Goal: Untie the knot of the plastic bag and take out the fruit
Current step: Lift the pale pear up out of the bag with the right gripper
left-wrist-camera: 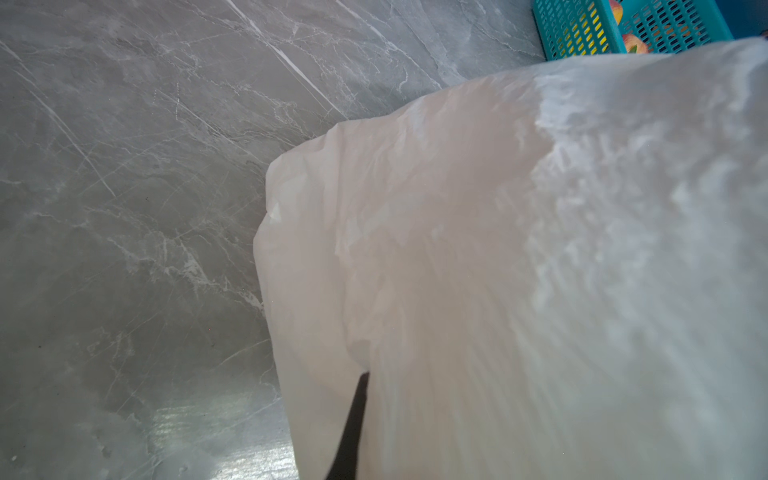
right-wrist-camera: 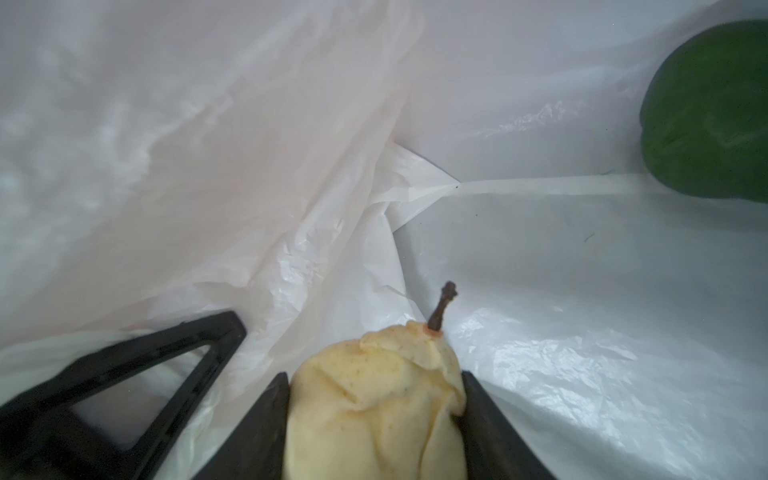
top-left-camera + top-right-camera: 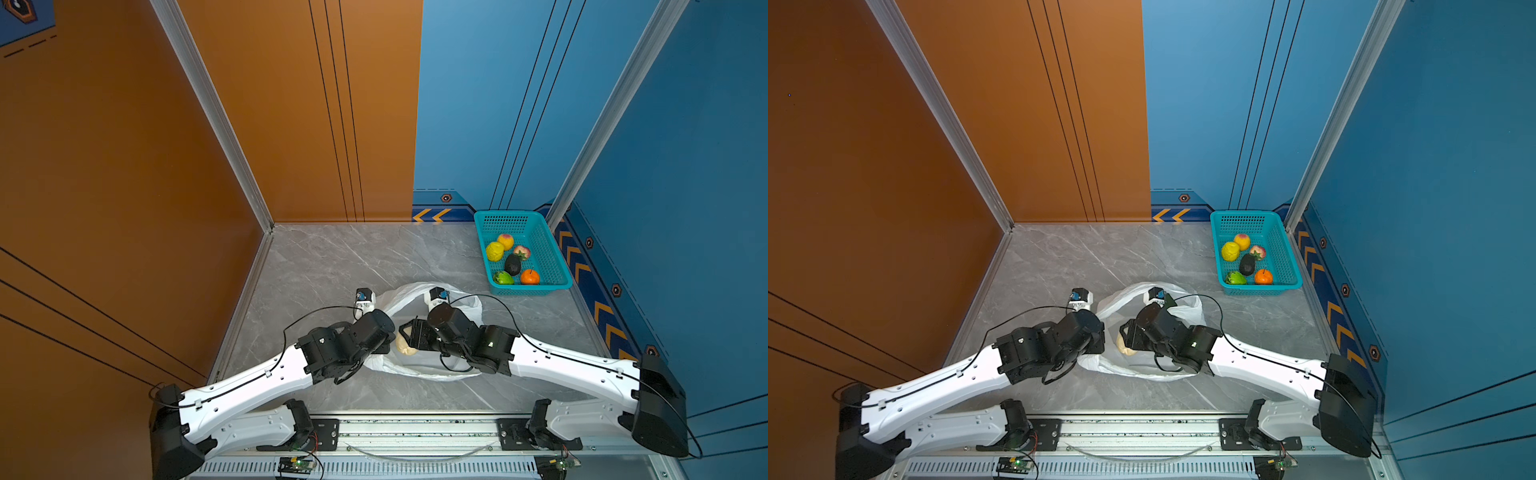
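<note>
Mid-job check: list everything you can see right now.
plastic bag: one, translucent white, mid-table between the arms
pear: one, cream, inside the bag
dark green fruit: one, inside the bag
basket: one, teal, far right corner
fruit in basket: six; yellow fruit, peach, red-pink fruit, avocado, green fruit, orange
table: one, grey marble
left end effector: shut on the bag
right end effector: shut on the pear

Robot lab test cell, not a home: grey marble-look tabletop [image 3: 332, 257] is boxed in by orange panels [image 3: 104, 166] and blue panels [image 3: 685, 124] framed in aluminium posts [image 3: 208, 104]. Two white robot arms [image 3: 249, 382] are bolted to a metal rail [image 3: 415, 428]; bare circuit boards [image 3: 296, 463] and loose cables [image 3: 316, 309] are left exposed.
</note>
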Action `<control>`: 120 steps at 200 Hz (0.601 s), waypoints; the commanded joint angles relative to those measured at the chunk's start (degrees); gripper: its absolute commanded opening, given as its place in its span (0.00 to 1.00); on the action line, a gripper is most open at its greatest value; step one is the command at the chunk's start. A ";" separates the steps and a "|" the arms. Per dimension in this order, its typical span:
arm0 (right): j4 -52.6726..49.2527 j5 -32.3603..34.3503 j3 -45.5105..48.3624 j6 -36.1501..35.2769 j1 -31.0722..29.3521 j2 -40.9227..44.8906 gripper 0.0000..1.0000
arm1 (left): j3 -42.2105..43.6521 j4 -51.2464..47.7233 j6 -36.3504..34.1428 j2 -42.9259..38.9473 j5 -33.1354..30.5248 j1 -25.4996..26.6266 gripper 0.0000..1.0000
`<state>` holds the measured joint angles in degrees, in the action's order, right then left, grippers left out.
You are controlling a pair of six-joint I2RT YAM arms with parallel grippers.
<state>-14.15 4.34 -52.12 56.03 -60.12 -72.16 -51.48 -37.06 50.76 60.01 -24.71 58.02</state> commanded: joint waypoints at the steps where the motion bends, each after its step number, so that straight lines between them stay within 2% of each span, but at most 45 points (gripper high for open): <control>1: -7.65 -1.65 -2.99 -3.02 -0.87 2.11 0.50 | -2.00 -0.25 0.03 0.34 -1.56 -0.56 0.00; 65: -20.42 -1.21 -11.56 -6.18 -1.58 10.04 0.51 | -1.62 -0.27 0.39 -0.18 -1.79 -0.58 0.00; 94: -23.10 -3.79 -16.04 -8.26 3.83 11.90 0.51 | -2.06 -0.21 0.48 0.77 -1.22 -0.39 0.00; 120: -23.62 -8.94 -18.66 -11.10 14.18 12.66 0.52 | -2.15 0.14 0.65 0.82 -1.05 0.08 0.00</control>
<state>-34.02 -0.32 -68.18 49.01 -52.90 -60.53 -51.86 -37.04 50.78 60.62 -25.12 58.02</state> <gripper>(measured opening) 0.586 0.045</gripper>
